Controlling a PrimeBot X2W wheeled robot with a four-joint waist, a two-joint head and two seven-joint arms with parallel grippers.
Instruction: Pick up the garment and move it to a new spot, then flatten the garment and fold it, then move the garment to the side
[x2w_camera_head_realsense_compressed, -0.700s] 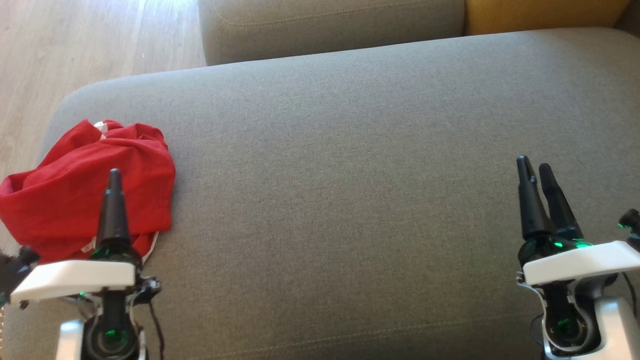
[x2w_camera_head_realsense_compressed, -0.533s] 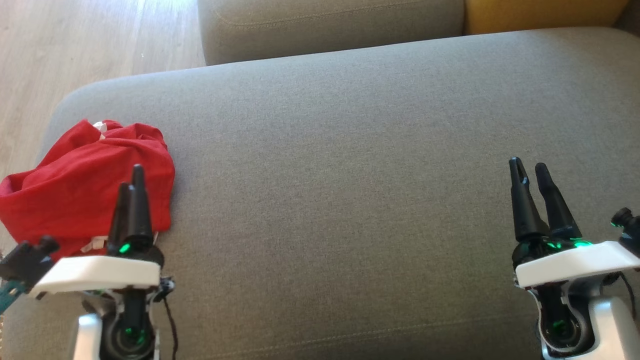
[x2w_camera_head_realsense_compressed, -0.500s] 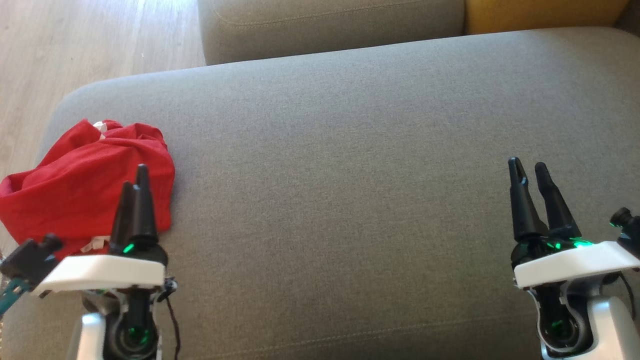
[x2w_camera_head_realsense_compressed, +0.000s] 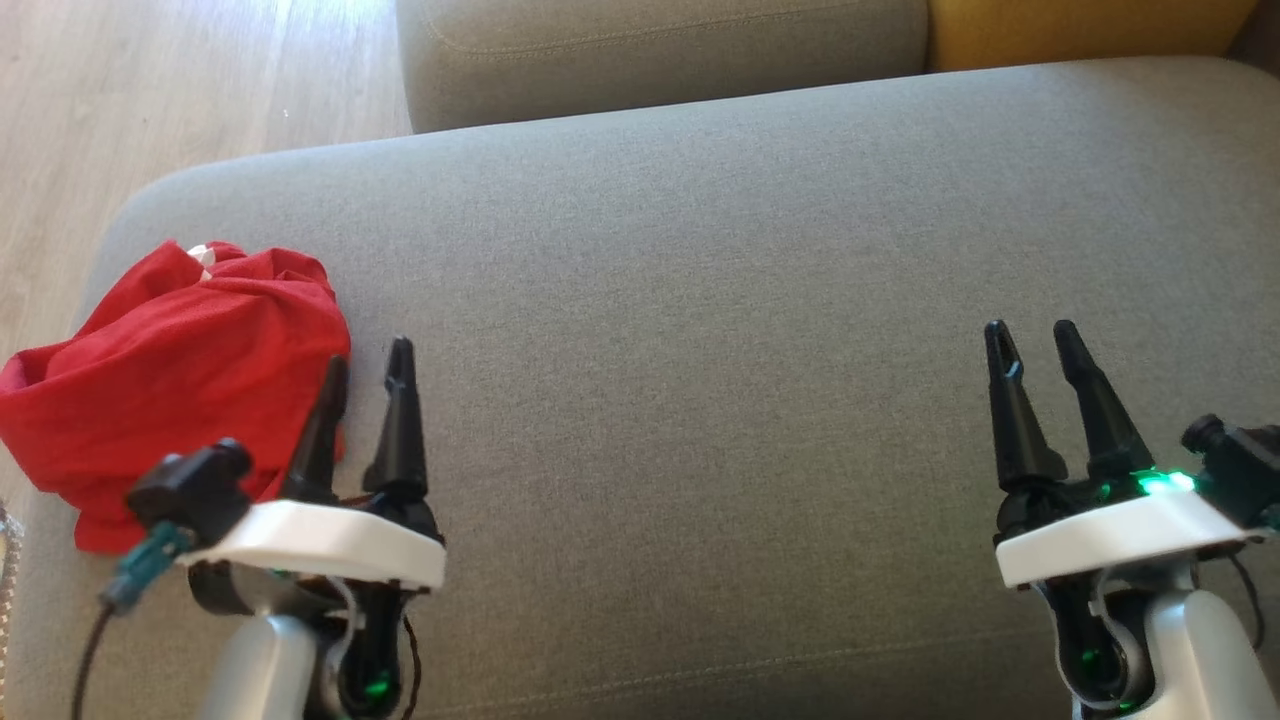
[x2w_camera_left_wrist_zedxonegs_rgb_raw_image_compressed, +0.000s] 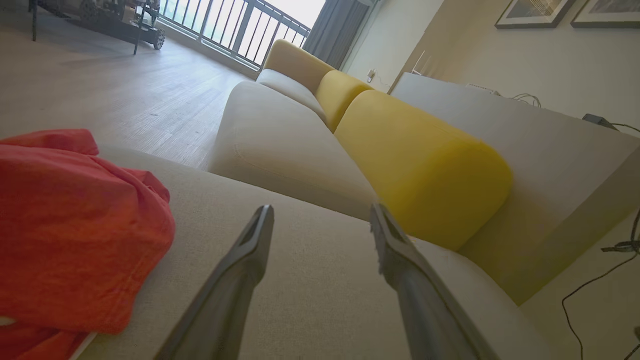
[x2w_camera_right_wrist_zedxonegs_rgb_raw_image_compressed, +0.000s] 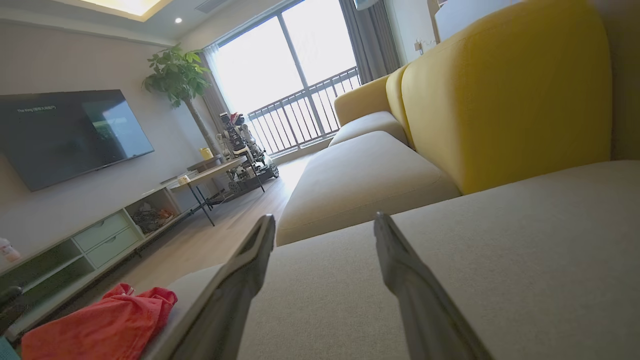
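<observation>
Broad grey seat cushion (x2w_camera_head_realsense_compressed: 720, 250) under everything, with a yellow backrest (x2w_camera_head_realsense_compressed: 1080, 25) behind its far right corner. On the cushion's left end, close to the edge, a crumpled red garment (x2w_camera_head_realsense_compressed: 170, 370), heaped and unfolded, a small white patch at its top, possibly a label. Just beside the heap's right side, left gripper (x2w_camera_head_realsense_compressed: 368, 355), fingers spread wide, holding nothing. Well apart at the right, right gripper (x2w_camera_head_realsense_compressed: 1030, 330), likewise spread wide and empty, over bare cushion.

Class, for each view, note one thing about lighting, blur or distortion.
Head view: even daylight, garment sharp. Left wrist view: window blown out, left fingers blurred. Right wrist view: window glare, room tilted, right fingers blurred.
</observation>
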